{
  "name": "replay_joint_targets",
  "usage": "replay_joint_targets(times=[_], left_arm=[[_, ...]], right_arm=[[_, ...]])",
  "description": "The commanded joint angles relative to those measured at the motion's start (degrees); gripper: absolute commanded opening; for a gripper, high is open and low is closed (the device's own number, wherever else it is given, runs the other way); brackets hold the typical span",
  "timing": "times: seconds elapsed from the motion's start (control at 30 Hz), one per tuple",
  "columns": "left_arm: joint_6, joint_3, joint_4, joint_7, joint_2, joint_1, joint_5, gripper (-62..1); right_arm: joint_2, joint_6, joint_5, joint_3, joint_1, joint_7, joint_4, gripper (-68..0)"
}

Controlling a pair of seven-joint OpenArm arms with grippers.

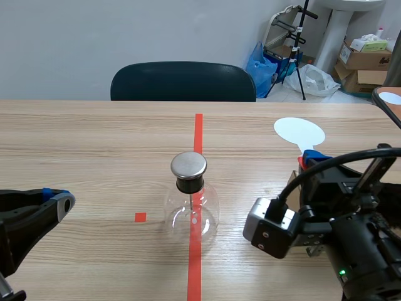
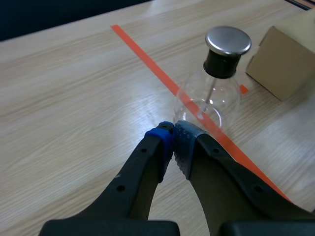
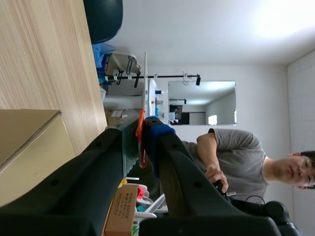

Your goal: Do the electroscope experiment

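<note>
You will find the electroscope [image 1: 191, 204] standing upright near the middle of the desk [image 1: 94, 144], directly on the long red tape line [image 1: 198, 132]. It is a round clear glass flask with a black stopper [image 1: 190, 184] and a flat metal cap [image 1: 188, 164] on top; a thin rod runs down inside from the stopper. A small red tape square [image 1: 140, 217] lies on the desk just beside the flask, toward your left arm. Your left hand [image 2: 173, 135] sits low over the desk, well apart from the flask, which stands ahead of it; its two pads are pressed together with nothing between them. Your right hand [image 3: 142, 129] is turned on its side beyond the flask's other flank, its fingers clamped on the orange-red handle [image 3: 140, 132] of a white paddle [image 1: 300, 132]. The paddle's round white disc shows past the fingertips, clear of the electroscope and not touching it. A brown cardboard box [image 2: 285, 61] rests on the desk close by the right arm, near the flask but apart from it. A dark chair [image 1: 183, 81] stands at the desk's far edge. A person [image 3: 236, 157] is seen in the room behind.
</note>
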Motion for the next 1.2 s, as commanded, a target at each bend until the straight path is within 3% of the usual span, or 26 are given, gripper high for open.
replay_joint_targets(times=[0.0,0.1,0.2,0.27,0.37,0.57,0.77,1.0,1.17], left_arm=[[-1.81,1.38,-2.47,-2.19,-0.04,-3.34,1.09,-57.7],[-5.22,4.15,-9.25,-5.84,-0.04,-8.48,4.72,-57.7],[-8.22,7.54,-15.98,-8.44,-0.02,-13.49,7.78,-57.7],[-9.70,9.84,-20.41,-10.95,0.00,-16.55,9.40,-57.7],[-12.33,12.98,-25.86,-13.46,0.26,-20.76,10.12,-57.6],[-14.19,18.99,-32.04,-16.52,1.55,-26.95,12.55,-57.2],[-14.03,22.84,-36.09,-17.42,4.02,-31.08,12.61,-57.3],[-10.82,23.82,-40.44,-17.46,6.82,-33.88,14.14,-57.2],[-10.60,23.82,-41.53,-17.86,7.08,-34.32,14.51,-57.2]], right_arm=[[0.92,-0.83,-0.42,-0.15,1.51,-0.68,0.76,-66.2],[0.92,-0.74,-0.42,-1.46,3.15,-1.84,0.74,-66.2],[0.90,2.01,-0.37,-2.80,4.72,-3.21,0.68,-66.2],[0.90,2.27,-0.33,-3.80,5.73,-3.76,0.44,-66.2],[0.90,4.28,-0.33,-5.14,7.04,-4.39,0.39,-66.2],[0.74,8.28,-0.37,-6.82,9.07,-4.96,0.37,-66.2],[0.70,10.97,-0.63,-7.04,9.18,-3.23,0.31,-66.2],[0.42,10.97,-0.90,-7.04,9.18,-2.16,-0.68,-66.2],[0.42,10.97,-1.46,-7.04,9.18,-2.19,-1.16,-66.2]])
